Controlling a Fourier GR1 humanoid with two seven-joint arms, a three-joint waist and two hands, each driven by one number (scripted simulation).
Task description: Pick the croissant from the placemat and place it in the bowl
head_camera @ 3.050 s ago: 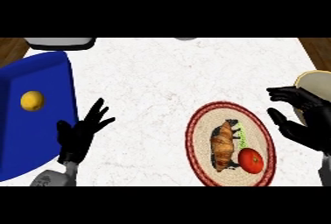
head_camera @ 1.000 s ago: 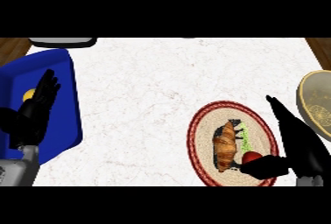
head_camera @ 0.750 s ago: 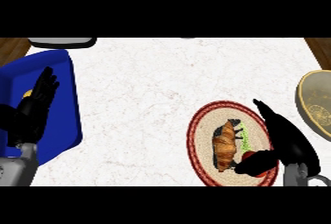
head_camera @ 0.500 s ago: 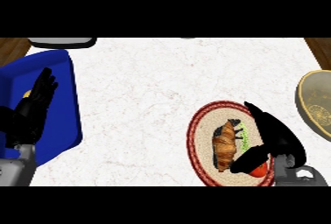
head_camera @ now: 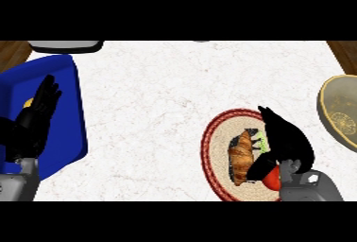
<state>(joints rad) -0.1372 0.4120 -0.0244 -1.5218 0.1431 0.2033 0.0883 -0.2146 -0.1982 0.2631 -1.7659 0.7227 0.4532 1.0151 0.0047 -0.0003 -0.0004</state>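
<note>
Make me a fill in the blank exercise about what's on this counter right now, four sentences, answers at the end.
1. The croissant lies on the placemat, whose rim is ___.
2. The left hand shows open above a tray coloured ___.
3. The bowl sits at the counter's ___ edge.
4. The right hand is above the ___, next to the croissant.

Missing words: red; blue; right; placemat.

The table (head_camera: 167, 90) looks like smooth, pale veined stone. The placemat (head_camera: 209, 142) looks woven and rough; the blue tray (head_camera: 70, 108) smooth plastic.
</note>
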